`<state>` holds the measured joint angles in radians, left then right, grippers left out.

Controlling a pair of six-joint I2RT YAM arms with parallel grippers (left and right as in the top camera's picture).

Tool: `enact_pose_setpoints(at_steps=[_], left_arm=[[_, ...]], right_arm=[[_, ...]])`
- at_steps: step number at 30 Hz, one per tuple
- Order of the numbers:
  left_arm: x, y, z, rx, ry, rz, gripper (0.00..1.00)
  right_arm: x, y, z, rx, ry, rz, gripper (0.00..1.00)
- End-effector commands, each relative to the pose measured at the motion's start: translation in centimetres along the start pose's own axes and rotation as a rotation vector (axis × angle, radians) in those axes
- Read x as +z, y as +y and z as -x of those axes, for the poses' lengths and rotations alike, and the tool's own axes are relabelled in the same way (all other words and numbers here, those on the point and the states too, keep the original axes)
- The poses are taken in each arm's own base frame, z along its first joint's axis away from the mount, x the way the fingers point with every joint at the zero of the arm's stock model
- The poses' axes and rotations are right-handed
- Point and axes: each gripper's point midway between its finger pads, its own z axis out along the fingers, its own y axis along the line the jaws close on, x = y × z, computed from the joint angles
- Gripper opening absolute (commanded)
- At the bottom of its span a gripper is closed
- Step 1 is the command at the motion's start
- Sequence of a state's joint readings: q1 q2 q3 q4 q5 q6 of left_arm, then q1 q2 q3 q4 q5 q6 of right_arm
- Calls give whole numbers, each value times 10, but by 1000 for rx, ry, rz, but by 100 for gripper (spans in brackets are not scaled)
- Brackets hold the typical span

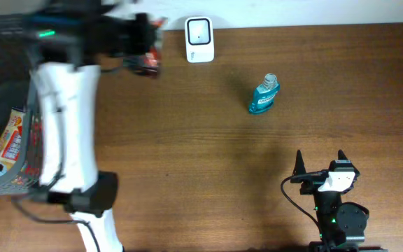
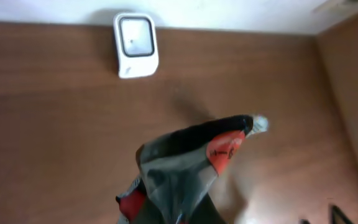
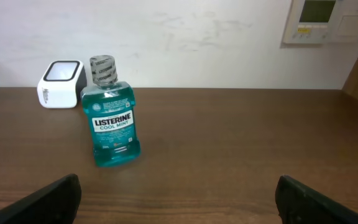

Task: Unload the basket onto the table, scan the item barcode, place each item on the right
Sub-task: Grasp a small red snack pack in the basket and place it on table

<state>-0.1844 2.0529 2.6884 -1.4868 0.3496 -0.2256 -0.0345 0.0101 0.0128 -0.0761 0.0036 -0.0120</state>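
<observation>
The left gripper (image 1: pixel 144 45) pinched a crumpled packet (image 2: pixel 188 155) just beside the scanner (image 1: pixel 200 40), the scan seemingly not yet made. The right gripper (image 1: pixel 320 162) sat spread.

teal bottle (image 3: pixel 112 127), white scanner (image 2: pixel 135 45), blk/red/grey packet (image 2: pixel 185 165), brown wood-grain table (image 1: pixel 187 154).
</observation>
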Motion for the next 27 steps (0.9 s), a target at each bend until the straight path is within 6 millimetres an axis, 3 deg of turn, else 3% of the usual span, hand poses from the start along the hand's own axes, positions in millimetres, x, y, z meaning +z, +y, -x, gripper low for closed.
enact_pose_setpoints(at_steps=[1, 3, 7, 9, 10, 11, 13, 14, 15, 16, 17, 18, 19, 20, 22, 24, 26, 27], left_arm=[[93, -4, -25, -80, 65, 117, 0], [167, 3, -50, -158, 41, 175, 0], [257, 5, -100, -121, -64, 136, 0], [274, 5, -113, -105, -120, 100, 4], [277, 11, -116, -104, -138, 112, 5], [279, 23, -119, -106, -158, 162, 9], [282, 27, -124, -105, -150, 183, 19], [287, 26, -130, -101, -136, 181, 27], [295, 25, -139, -93, -118, 183, 48], [303, 23, -146, -86, -106, 182, 61], [306, 22, -150, -82, -101, 180, 64], [302, 16, -139, -69, -129, 163, 64], [295, 11, -128, -40, -151, 155, 64], [275, 1, -106, 6, -191, 140, 63], [209, -12, -71, 45, -252, 134, 73], [105, -15, -48, 52, -314, 145, 94], [11, -11, -60, 32, -333, 165, 99], [-11, -7, -69, 25, -328, 180, 99]], right_arm=[[0, 1, -3, -8, 6, 0, 98], [0, 1, -3, -8, 6, 0, 99], [0, 1, -3, -8, 6, 0, 99], [0, 1, -3, -8, 6, 0, 98], [0, 1, -3, -8, 6, 0, 98], [0, 1, -3, -8, 6, 0, 98], [0, 1, -3, -8, 6, 0, 99], [0, 1, -3, -8, 6, 0, 98], [0, 1, -3, -8, 6, 0, 98], [0, 1, -3, -8, 6, 0, 99], [0, 1, -3, -8, 6, 0, 99], [0, 1, -3, -8, 6, 0, 98], [0, 1, -3, -8, 6, 0, 98], [0, 1, -3, -8, 6, 0, 98], [0, 1, -3, -8, 6, 0, 99], [0, 1, -3, -8, 6, 0, 98], [0, 1, -3, -8, 6, 0, 98], [0, 1, -3, -8, 6, 0, 98]])
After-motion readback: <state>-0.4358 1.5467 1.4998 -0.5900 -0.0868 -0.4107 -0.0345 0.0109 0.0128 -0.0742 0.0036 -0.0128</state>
